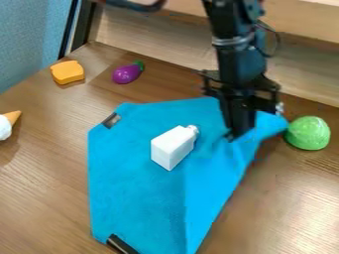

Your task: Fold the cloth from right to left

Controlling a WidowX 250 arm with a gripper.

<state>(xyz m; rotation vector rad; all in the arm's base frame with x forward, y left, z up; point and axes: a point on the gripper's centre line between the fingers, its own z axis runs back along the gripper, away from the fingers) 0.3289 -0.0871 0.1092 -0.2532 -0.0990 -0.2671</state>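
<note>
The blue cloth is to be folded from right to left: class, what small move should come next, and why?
Probably a slight lift toward the picture's left: the claw is holding up the wrinkled right part of the blue cloth, whose corner juts toward the green toy, and the white bottle lies on the cloth in the fold's likely path.

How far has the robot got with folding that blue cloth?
It looks early. Done: some gathering, with the blue cloth rumpled at its upper right, but no finished fold. In hand: the gripper is holding up that rumpled part. Left: bringing the right side across to the left, where a white bottle lies.
</note>
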